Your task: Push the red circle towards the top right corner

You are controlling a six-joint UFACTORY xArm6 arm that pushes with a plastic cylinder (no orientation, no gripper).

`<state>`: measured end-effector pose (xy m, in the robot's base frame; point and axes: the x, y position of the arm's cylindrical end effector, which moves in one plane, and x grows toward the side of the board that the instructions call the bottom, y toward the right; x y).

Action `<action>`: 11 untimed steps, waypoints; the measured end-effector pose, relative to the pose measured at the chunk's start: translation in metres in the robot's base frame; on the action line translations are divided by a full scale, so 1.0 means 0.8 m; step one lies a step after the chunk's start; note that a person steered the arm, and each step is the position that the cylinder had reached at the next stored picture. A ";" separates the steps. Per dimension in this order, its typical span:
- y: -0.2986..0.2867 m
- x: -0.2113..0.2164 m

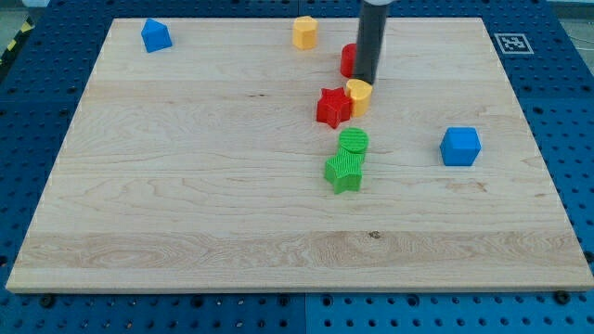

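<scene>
Red circle (347, 59) sits near the top edge of the wooden board (186, 204), a little right of centre and well short of the top right corner. Only its left part shows; the rod hides the rest.

My tip (366, 82) ends just right of and slightly below the red circle, apparently touching or nearly touching it (the overlap makes contact impossible to confirm). No jaws on this rig, only the bare rod, so nothing is pinched or spread.

Key relation: the target corner lies toward the view's right and up from the circle, and my tip stands on that same right-hand side. Judgement: a push from here would drive the circle left, away from the corner. The tip likely needs to pass round to the circle's lower left before pushing.

Neighbours:
- yellow heart (358, 95), just below my tip, touching the red star (332, 107)
- green cylinder (353, 142) against green star (344, 173), below those
- yellow block (304, 32) at the top edge, left of the circle
- blue cube (460, 146) near the right edge
- blue block (156, 35) by the top left corner

Risk: rounding below the circle may clip the yellow heart.
</scene>
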<state>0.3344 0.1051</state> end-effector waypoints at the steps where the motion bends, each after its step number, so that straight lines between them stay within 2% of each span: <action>1: 0.043 0.000; 2: 0.047 0.000; 6: -0.042 0.000; 8: -0.044 0.000; 9: -0.080 -0.008; 11: -0.074 -0.065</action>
<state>0.2828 0.0460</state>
